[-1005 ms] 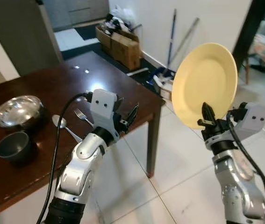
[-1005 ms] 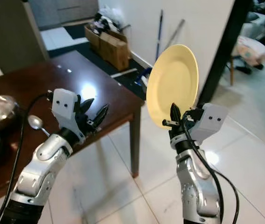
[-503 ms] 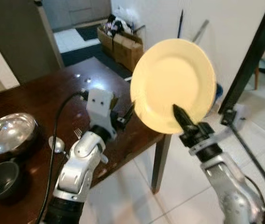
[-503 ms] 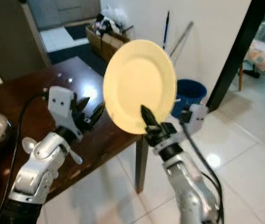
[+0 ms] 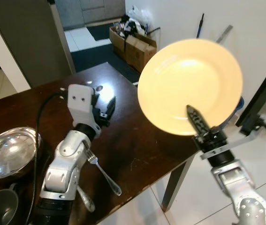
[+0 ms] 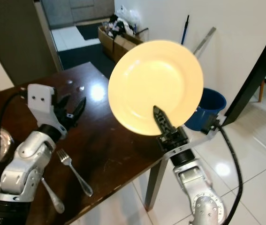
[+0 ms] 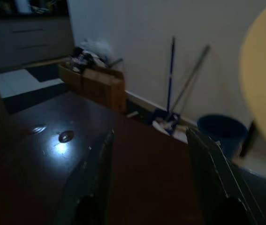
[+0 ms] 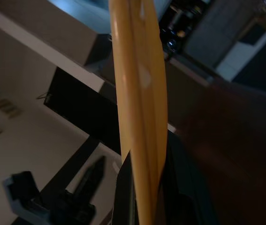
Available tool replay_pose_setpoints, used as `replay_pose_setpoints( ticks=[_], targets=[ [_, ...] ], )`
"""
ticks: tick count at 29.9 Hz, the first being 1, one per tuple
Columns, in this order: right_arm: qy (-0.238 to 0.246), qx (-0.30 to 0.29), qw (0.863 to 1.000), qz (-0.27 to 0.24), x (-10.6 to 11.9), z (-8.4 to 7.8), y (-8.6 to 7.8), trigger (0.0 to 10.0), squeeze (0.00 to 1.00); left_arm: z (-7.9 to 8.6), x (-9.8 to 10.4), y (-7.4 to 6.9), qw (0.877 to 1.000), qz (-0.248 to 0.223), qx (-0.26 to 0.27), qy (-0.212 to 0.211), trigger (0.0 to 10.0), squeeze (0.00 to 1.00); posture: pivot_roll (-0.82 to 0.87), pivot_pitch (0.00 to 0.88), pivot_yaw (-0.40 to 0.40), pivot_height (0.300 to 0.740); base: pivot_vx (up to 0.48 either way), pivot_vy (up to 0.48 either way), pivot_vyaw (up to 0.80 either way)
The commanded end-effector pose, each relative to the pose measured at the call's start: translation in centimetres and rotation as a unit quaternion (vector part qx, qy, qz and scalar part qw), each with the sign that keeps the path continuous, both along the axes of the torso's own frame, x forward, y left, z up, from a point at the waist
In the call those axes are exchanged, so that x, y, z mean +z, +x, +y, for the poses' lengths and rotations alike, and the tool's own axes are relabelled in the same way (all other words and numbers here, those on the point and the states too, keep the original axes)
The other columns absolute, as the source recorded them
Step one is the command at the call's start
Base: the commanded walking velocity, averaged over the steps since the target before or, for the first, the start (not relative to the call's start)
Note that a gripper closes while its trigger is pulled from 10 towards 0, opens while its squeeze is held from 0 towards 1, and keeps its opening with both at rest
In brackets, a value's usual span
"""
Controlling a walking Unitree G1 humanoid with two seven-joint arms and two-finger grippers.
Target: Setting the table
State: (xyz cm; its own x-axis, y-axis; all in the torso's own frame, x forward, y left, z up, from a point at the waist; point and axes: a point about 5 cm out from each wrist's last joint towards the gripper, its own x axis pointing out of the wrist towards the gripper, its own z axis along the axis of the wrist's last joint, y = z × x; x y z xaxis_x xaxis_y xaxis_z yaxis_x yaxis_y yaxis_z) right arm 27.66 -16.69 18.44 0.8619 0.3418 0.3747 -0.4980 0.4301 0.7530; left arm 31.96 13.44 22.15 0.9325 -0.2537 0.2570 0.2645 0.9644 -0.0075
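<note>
On the dark brown wooden table (image 5: 137, 154), a silver metal fork (image 5: 103, 172) lies beside the left gripper (image 5: 109, 108), fingers apart. Past its corner, the right gripper (image 5: 197, 123) clamps an upright round yellow plate (image 5: 189, 84).

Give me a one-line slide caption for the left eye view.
Right gripper holds a yellow plate upright above the dark wooden table's corner, left gripper open over it.

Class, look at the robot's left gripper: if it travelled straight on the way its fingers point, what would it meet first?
Probably the dark wooden table. The left gripper, fingers open, hovers low over it, aimed towards the far corner. If it clears the edge, the blue bucket lies beyond; depth is unclear.
</note>
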Motion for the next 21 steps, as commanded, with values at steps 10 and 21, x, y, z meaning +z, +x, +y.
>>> replay_pose_setpoints(
  ticks=[10,21],
  targets=[
    [0.011,0.039,0.993,0.11,-4.1,1.4,2.4,10.0,0.0,4.7,3.1,0.0,0.997,-0.038,0.049,0.035,10.0,0.0,-0.02,0.0,0.127,0.74,0.0,0.0,0.0],
    [-0.026,0.123,0.959,0.254,-7.3,5.6,4.4,10.0,0.0,6.4,5.9,-2.3,0.992,-0.064,0.04,0.102,10.0,0.0,0.09,0.067,0.121,0.74,0.0,0.0,0.0]
  ],
)
